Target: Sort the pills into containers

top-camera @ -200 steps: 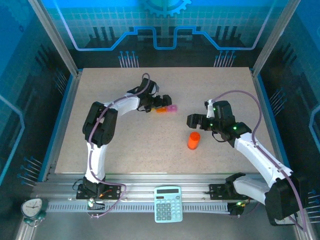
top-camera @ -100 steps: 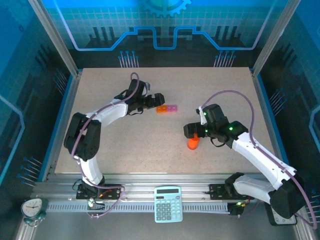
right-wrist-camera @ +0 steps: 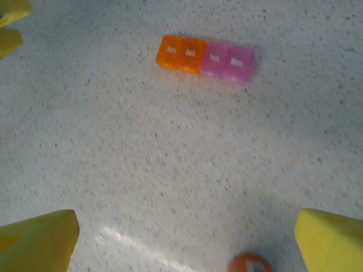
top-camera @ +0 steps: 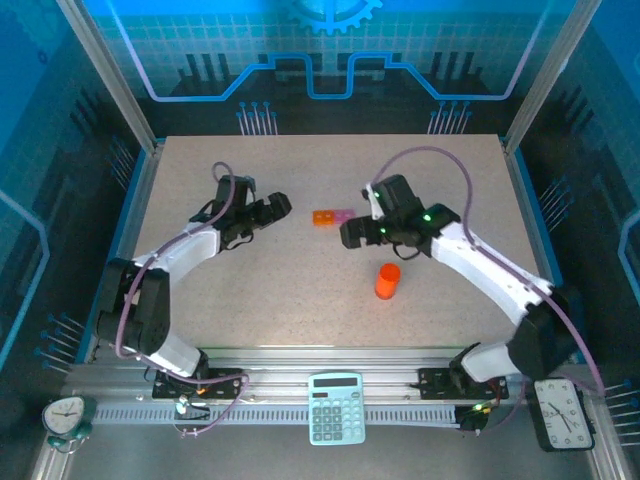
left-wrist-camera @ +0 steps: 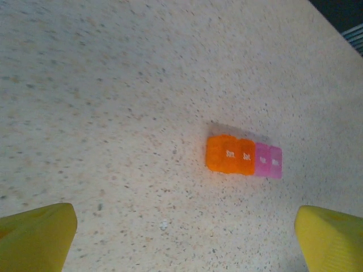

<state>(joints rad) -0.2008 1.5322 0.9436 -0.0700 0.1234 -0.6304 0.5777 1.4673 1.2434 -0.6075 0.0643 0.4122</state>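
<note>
Both the left claw [top-camera: 278, 206] and right claw [top-camera: 348, 236] hang open, empty. Risk: the light containers [top-camera: 333, 217] may skid across the counter [top-camera: 290, 300] if nudged; the upright bottle [top-camera: 387, 281] could topple.

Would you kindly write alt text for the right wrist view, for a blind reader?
Four joined containers, two orange, two pink, lie on a speckled table. The right gripper, open, shows yellow fingertips at the bottom corners, an orange bottle peeking between them.
</note>
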